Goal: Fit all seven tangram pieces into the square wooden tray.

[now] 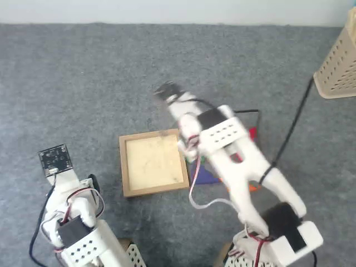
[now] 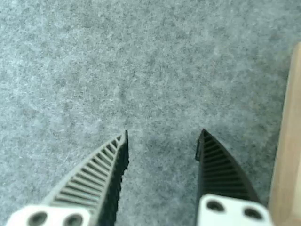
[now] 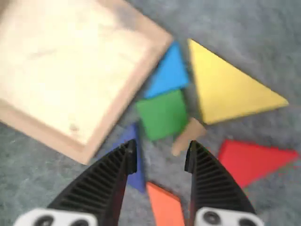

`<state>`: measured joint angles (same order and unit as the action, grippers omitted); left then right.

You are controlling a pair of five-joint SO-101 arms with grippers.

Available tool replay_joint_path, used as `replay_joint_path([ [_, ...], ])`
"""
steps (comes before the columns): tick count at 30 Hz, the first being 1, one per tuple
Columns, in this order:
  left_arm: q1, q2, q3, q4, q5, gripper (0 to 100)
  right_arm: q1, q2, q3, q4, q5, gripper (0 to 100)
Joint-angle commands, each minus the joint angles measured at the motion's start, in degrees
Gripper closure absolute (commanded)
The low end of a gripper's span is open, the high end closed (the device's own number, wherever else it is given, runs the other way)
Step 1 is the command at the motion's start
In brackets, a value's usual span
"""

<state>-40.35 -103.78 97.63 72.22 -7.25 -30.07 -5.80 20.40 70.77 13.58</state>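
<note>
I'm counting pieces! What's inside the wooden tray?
Nothing: the wooden tray shows a bare floor. The green square lies outside. The right arm hides a bit of one edge.

Most likely a small lab or hobby robotics bench, indoors. Grey felt-like mat (image 1: 83,72) over the table, pale wall (image 1: 167,10) behind, slotted cream basket (image 1: 339,61) at one edge, black cable (image 1: 295,119) trailing, white servo arm (image 1: 250,178) mounted nearby.

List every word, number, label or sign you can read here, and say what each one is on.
None can be read.
Dark square board on the left arm: pale specks, too small to read.
Wooden tray: bare wood, no print.
Tangram pieces: plain colours, no marks.
Slatted basket: no label visible.
</note>
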Motion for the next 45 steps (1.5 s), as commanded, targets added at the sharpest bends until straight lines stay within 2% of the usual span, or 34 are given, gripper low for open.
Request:
replay_joint_path([
  [1, 0.2, -0.6, -1.1, 0.2, 0.5, 77, 7.3, -6.9, 0.1, 1.0, -0.2, 83.3],
  [8, 0.2, -0.6, -1.1, 0.2, 0.5, 77, 12.9, -18.1, 13.6, -0.3, 4.6, 82.5],
  [12, 0.2, -0.6, -1.1, 0.2, 0.5, 77, 15.4, -16.0, 17.2, -4.7, -0.8, 73.8],
  [14, 0.2, -0.6, -1.1, 0.2, 0.5, 77, 16.0, -12.8, 16.4, -6.4, -4.9, 70.9],
  [20, 0.2, -0.6, -1.1, 0.2, 0.5, 77, 16.1, 1.2, 7.4, -7.8, -16.0, 70.7],
  [24, 0.2, -0.6, -1.1, 0.2, 0.5, 77, 16.2, 9.5, 0.4, -7.5, -20.5, 70.6],
  [34, 0.2, -0.6, -1.1, 0.2, 0.5, 77, 16.4, 19.1, -7.3, -7.7, -23.1, 70.6],
  [45, 0.2, -0.6, -1.1, 0.2, 0.5, 77, 20.3, 24.5, -10.3, -7.8, -25.1, 70.9],
])
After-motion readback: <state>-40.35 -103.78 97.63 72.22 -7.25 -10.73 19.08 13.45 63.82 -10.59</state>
